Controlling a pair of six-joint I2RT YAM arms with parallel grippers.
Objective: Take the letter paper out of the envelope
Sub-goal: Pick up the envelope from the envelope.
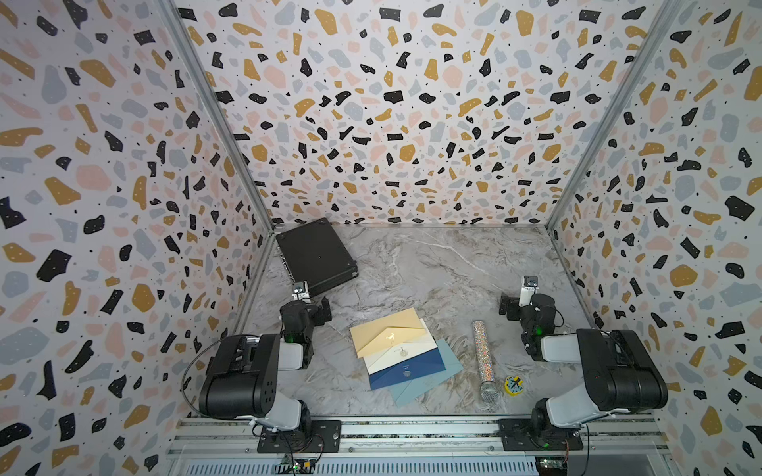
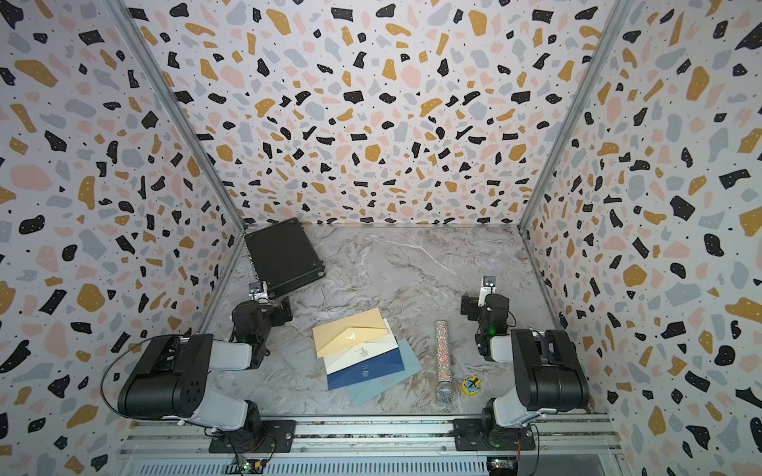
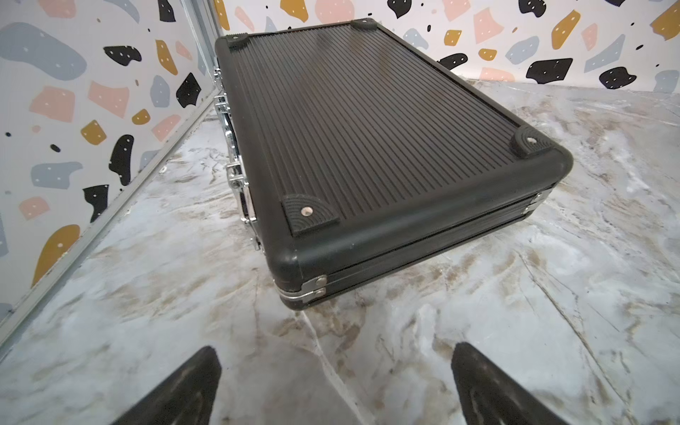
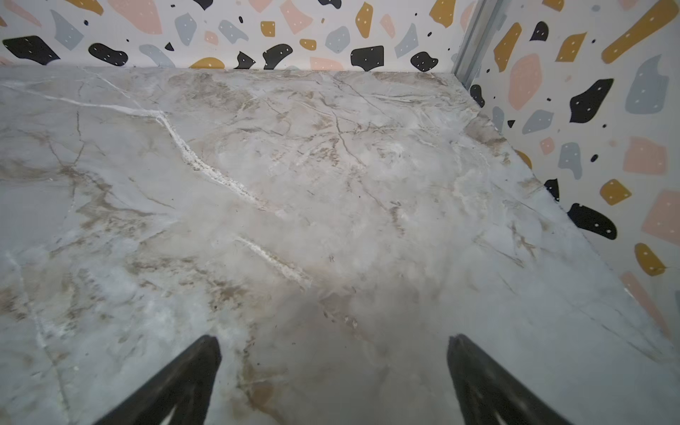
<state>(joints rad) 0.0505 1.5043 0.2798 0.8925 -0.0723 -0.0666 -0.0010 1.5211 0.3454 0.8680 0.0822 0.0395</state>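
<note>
Not started: left gripper (image 3: 335, 347) and right gripper (image 4: 333, 336) both gape wide, empty. The envelope stack (image 1: 402, 354) lies toward six o'clock on the table (image 1: 433, 268), with the letter paper hidden. Next, I reckon, one arm pins an envelope while the other lifts the flap.

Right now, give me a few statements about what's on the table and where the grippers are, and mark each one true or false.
1. The left gripper and the right gripper are both open and hold nothing. True.
2. The black case stands open. False: it lies shut and flat in the far corner, on the left arm's side.
3. The yellow envelope lies on top of the fanned envelopes. True.
4. The glittery tube rests on the envelopes. False: it lies on the table beside them, apart from them, on the right arm's side.
</note>
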